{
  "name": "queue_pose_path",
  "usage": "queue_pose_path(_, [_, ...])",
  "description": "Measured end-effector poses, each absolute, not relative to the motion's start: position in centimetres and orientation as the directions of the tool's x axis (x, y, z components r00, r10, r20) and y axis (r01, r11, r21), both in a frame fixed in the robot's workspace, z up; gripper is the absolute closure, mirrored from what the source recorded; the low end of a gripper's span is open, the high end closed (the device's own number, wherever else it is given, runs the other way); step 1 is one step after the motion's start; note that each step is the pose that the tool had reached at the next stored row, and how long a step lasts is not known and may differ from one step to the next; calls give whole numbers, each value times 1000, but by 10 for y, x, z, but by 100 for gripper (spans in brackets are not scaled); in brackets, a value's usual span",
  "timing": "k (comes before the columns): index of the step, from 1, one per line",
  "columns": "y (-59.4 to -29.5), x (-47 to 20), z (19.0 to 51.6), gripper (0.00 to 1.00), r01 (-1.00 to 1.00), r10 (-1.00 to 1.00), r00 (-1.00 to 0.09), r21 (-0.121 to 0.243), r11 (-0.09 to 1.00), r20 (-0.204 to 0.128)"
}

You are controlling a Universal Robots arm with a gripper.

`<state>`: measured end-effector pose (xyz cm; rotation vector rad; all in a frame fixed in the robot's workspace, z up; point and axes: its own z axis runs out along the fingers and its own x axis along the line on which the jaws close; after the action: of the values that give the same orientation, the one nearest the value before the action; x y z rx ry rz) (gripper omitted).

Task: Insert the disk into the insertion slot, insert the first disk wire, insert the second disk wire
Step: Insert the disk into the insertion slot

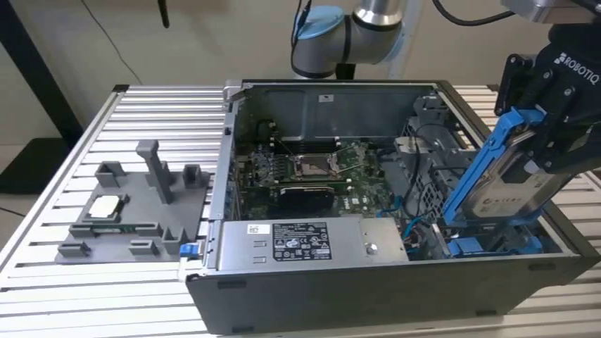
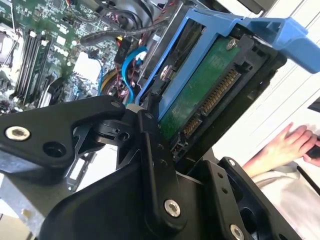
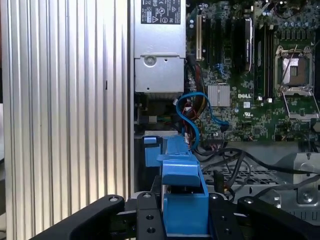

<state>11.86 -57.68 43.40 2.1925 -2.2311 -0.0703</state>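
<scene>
- The gripper (image 1: 537, 144) has its jaws closed on the disk (image 1: 507, 193), one on each flat side. They stand only as far apart as the disk and its blue frame are thick.
- The disk hangs steeply tilted at the exterior view's right. Its lower end is down inside the computer case (image 1: 376, 299), just above the blue rails of the insertion slot (image 1: 493, 246). I cannot tell whether it touches them. Its upper end leans out over the case wall.
- In the second wrist view, the gripper (image 2: 185, 150) clamps the disk (image 2: 200, 95) with its green circuit board and gold connector row turned to the camera. A person's hand (image 2: 295, 142) rests beyond the case.
- In the first wrist view, the gripper (image 3: 184, 215) holds the disk (image 3: 184, 192) edge-on, so that its blue frame end faces the camera. A loose blue cable (image 3: 192, 115) loops beside the power supply (image 3: 157, 50).
- The exterior view takes in the ribbed metal table (image 1: 141, 113) and a grey fixture tray (image 1: 131, 211) beside the case.
- Markings: the disk face has a white label with dark print. The power supply (image 1: 300, 243) has a black-and-white label. The gripper body has white lettering.
</scene>
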Motion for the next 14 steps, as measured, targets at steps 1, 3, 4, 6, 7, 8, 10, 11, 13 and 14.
queue_pose_path(1, [-577, 120, 433, 67, -999, -1000, -18, 41, 17, -25])
queue_pose_path(3, [-577, 122, 430, 67, -999, -999, -18, 41, 17, -26])
queue_pose_path(4, [-577, 122, 429, 67, -999, -1000, -18, 41, 17, -26])
queue_pose_path(6, [-577, 123, 427, 67, -999, -999, -18, 41, 17, -26])
queue_pose_path(7, [-577, 123, 425, 67, -999, -999, -18, 42, 17, -26])
queue_pose_path(8, [-577, 123, 424, 67, -999, -1000, -18, 43, 17, -26])
queue_pose_path(10, [-577, 123, 422, 67, -999, -1000, -18, 44, 17, -26])
queue_pose_path(11, [-577, 123, 421, 67, -999, -1000, -17, 44, 16, -26])
queue_pose_path(13, [-577, 123, 419, 67, -999, -1000, -17, 45, 16, -26])
queue_pose_path(14, [-577, 123, 417, 67, -999, -1000, -17, 45, 16, -26])
